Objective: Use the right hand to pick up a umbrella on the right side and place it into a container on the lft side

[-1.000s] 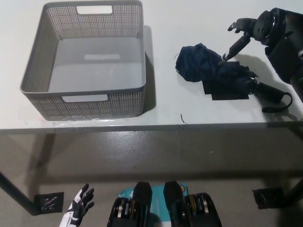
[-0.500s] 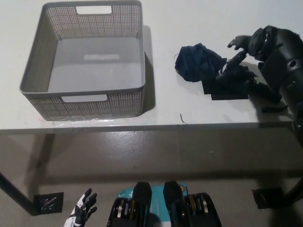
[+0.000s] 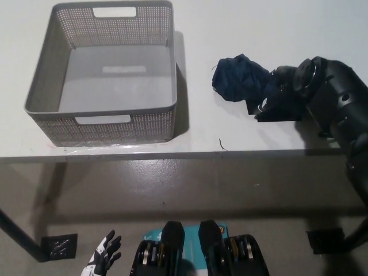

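On the white table (image 3: 230, 23), right hand (image 3: 283, 86) fingers rest on the crumpled navy umbrella (image 3: 241, 77).

Steep head view over table (image 3: 230, 34)

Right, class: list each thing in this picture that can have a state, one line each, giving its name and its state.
umbrella: folded, lying on the table, not lifted.
basket: upright, holding nothing.
right hand: down on the umbrella's middle; whether the grip is closed cannot be told.
left hand: low at the lower left, fingers apart, holding nothing.
table: white, bearing basket and umbrella.
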Motion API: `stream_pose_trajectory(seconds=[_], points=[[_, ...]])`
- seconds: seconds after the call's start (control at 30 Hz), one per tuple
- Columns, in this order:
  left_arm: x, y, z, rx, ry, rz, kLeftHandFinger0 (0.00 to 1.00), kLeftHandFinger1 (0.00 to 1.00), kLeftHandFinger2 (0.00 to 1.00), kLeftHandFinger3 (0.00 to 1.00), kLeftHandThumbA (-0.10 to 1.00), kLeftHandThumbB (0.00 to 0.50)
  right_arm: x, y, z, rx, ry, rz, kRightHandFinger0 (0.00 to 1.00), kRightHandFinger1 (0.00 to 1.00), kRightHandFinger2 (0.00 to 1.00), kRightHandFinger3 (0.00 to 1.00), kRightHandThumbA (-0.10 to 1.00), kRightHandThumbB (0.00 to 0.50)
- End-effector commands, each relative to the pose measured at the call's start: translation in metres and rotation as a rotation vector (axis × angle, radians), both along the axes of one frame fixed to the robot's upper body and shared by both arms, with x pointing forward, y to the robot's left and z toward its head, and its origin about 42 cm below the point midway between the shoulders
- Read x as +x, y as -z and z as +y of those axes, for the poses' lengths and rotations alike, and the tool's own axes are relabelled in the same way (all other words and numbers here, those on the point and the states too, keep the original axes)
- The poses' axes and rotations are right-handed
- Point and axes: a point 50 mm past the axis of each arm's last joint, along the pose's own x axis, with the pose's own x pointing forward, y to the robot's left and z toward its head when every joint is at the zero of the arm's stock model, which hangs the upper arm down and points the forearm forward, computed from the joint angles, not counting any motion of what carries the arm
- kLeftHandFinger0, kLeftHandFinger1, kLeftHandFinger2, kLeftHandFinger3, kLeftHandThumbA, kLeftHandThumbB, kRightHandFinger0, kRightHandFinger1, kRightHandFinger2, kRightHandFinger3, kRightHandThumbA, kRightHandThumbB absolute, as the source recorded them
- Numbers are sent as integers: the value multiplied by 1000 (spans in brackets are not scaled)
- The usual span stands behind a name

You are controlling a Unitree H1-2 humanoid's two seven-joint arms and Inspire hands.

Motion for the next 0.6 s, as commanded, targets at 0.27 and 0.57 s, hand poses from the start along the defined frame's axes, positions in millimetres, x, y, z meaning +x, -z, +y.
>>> stream_pose_trajectory(seconds=[0.27,0.57], points=[[-11,-8,-2,-29,5,-64,1000,1000,1000,1000,1000,120,-7,25,-9,-2,-32,25,1000,1000,1000,1000,1000,500],[-16,-4,1,-43,6,-68,1000,1000,1000,1000,1000,122,-13,49,-11,-56,67,-233,1000,1000,1000,1000,691,495]])
